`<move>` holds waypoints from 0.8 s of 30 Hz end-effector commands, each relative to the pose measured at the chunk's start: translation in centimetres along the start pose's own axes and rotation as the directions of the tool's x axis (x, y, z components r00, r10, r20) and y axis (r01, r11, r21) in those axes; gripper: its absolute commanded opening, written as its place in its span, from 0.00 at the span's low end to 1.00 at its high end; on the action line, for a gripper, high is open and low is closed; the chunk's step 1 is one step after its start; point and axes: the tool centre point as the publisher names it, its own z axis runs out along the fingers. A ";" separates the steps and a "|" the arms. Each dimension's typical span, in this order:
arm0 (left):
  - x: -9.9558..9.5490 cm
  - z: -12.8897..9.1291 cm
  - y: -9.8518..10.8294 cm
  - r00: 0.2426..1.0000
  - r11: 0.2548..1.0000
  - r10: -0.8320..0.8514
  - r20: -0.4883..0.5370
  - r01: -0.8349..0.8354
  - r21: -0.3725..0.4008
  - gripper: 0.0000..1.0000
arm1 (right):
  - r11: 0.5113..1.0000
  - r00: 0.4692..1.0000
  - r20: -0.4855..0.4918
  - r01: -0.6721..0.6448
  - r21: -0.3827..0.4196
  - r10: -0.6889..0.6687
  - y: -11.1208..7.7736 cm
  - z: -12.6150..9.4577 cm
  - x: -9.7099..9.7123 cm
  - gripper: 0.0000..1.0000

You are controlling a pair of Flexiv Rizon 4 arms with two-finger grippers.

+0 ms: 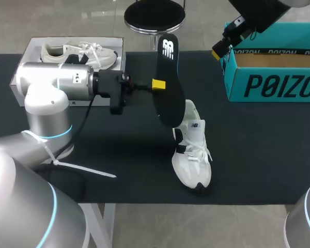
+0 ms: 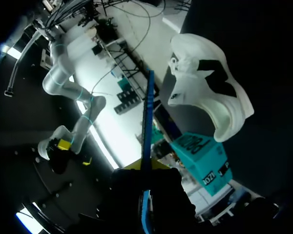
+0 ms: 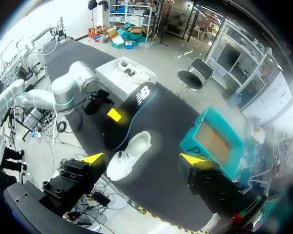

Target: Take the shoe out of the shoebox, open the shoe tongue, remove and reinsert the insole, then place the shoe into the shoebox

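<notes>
Left fingers: your left gripper [image 1: 160, 83] is clamped on one long edge of the insole, yellow tips on either face.
Insole: the insole [image 1: 169, 95] hangs upright and clear of the table, its lower end over the shoe's heel opening. You cannot tell whether they touch.
Shoe: the white shoe [image 1: 192, 152] lies by the table's [image 1: 258, 150] near edge, toe towards that edge, with nothing holding it.
Right fingers: your right gripper [image 3: 141, 160] is raised well above the table, tips spread wide, nothing between them.
Shoebox: the teal shoebox [image 1: 279, 85] stands open at the far right corner.
Other: a white box [image 1: 72, 40] with a second shoe [image 1: 77, 54] is at the far left corner.
Risk: an edge pinch may let the insole pivot or slip as you press.
Risk: the loose shoe could slide off the near edge, or its tongue could fold across the opening.
</notes>
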 end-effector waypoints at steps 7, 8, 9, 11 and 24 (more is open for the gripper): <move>1.9 0.4 3.2 1.000 0.999 0.003 -0.030 -0.005 -0.053 0.00 | 1.000 1.000 -0.001 -0.001 0.003 0.001 0.1 0.1 0.0 1.00; 1.9 0.3 3.3 1.000 0.999 0.003 -0.030 -0.004 -0.053 0.00 | 1.000 1.000 -0.001 -0.001 0.003 0.001 0.1 0.1 0.0 1.00; 1.9 0.3 3.3 1.000 0.999 0.002 -0.027 -0.003 -0.050 0.00 | 1.000 1.000 -0.001 -0.001 0.003 0.001 0.1 0.1 0.0 1.00; 1.8 0.3 3.3 1.000 0.999 -0.002 -0.022 0.001 -0.048 0.00 | 1.000 1.000 -0.001 -0.001 0.003 0.001 0.1 0.1 0.0 1.00; 1.8 0.4 3.1 0.999 0.999 -0.012 -0.036 0.011 -0.044 0.00 | 1.000 1.000 -0.001 -0.001 0.003 0.001 0.1 0.1 0.0 1.00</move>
